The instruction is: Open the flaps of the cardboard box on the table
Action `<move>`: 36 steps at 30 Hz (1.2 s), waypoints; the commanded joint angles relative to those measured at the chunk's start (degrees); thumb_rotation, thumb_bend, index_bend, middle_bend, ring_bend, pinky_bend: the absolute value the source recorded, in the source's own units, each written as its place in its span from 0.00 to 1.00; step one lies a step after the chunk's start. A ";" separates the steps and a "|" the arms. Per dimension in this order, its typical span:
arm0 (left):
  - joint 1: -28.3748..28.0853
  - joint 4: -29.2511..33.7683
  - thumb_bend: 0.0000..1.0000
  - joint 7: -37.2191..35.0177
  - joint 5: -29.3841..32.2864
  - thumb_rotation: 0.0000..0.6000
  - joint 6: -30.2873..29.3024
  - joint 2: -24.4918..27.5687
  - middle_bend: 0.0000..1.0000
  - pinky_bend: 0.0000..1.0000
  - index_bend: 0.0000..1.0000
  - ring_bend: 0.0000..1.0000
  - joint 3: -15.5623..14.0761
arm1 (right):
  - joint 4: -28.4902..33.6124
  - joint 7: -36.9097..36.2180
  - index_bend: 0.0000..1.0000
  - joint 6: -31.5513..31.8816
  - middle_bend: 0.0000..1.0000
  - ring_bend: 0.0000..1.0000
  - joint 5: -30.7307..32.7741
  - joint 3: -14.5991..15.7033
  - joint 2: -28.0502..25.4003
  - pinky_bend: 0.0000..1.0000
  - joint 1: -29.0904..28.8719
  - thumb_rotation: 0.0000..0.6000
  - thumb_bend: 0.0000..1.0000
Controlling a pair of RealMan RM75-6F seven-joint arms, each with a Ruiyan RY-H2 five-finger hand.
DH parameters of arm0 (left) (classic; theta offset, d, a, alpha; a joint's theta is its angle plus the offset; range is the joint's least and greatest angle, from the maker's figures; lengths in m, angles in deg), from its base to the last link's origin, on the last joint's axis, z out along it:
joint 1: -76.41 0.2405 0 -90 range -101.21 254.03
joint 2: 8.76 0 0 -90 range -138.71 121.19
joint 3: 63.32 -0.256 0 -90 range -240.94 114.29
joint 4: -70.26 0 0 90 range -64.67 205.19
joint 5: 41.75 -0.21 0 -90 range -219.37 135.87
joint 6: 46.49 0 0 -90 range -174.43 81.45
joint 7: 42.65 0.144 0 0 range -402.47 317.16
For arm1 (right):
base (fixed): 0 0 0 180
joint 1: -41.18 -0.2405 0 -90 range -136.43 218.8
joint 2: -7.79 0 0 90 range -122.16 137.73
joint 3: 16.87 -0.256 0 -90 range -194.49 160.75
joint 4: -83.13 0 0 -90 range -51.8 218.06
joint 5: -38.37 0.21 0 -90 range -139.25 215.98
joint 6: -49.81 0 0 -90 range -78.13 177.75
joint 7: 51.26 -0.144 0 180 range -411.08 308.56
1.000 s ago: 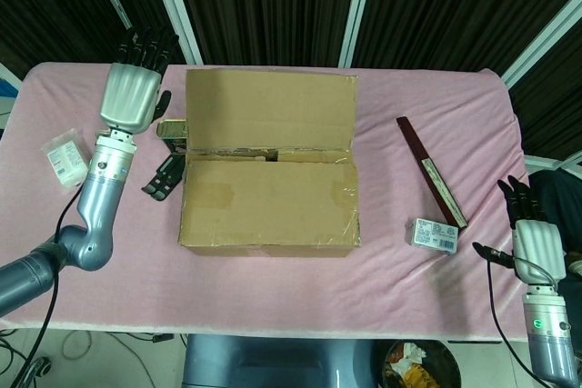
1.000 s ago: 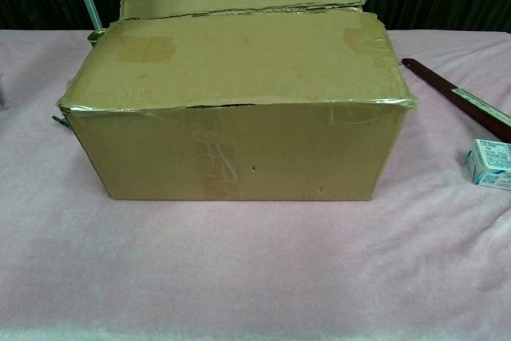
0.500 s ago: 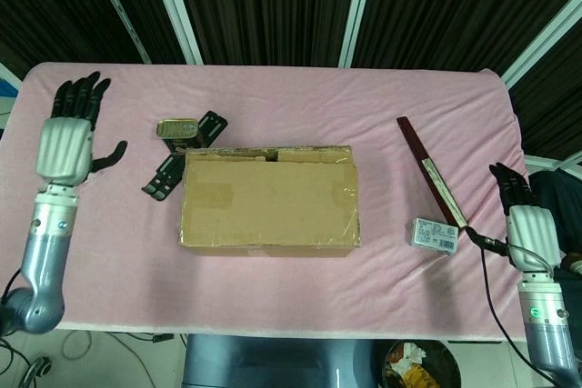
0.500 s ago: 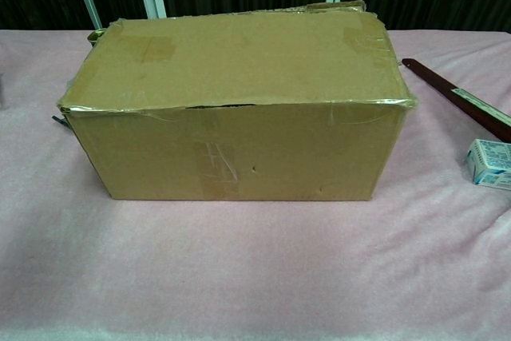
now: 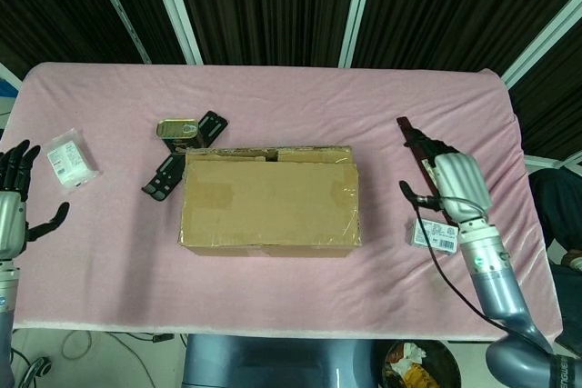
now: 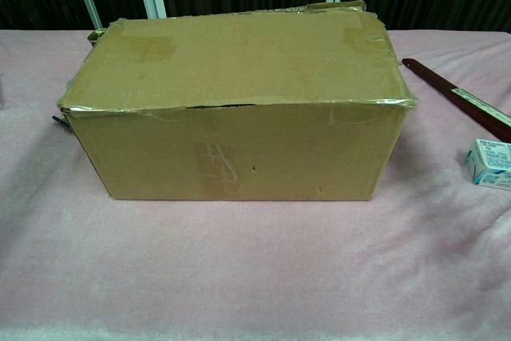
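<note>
Well left of the right hand (image 5: 452, 185), the cardboard box (image 5: 269, 200) sits mid-desk with both flaps down again. That hand, fingers loosely apart and empty, has advanced boxward; the left hand (image 5: 11, 215), spread, has retreated.

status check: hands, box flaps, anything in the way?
Left hand open at the table's left edge; right hand partly open over the dark strip. Cardboard box flaps lying closed. Nothing on the lid.

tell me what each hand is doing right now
Left hand: open, fingers spread, holding nothing.
Right hand: over the dark strip; partly open.
</note>
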 commanded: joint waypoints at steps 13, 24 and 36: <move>0.14 -2.88 0.25 -6.36 -1.17 1.00 0.83 -0.32 0.00 0.00 0.00 0.00 0.28 | -3.16 14.63 0.32 -9.37 0.35 0.35 27.78 -4.68 11.16 0.43 -21.84 1.00 0.41; 0.12 -3.39 0.25 -8.00 -0.84 1.00 1.85 -0.18 0.00 0.00 0.00 0.00 0.56 | -10.46 15.68 0.32 -10.11 0.35 0.35 33.68 -3.30 16.08 0.43 -27.42 1.00 0.41; 0.16 -3.49 0.25 -8.44 -0.72 1.00 2.41 -0.23 0.00 0.00 0.00 0.00 0.76 | -10.77 13.48 0.32 -9.79 0.37 0.38 35.41 -1.54 15.84 0.44 -27.27 1.00 0.41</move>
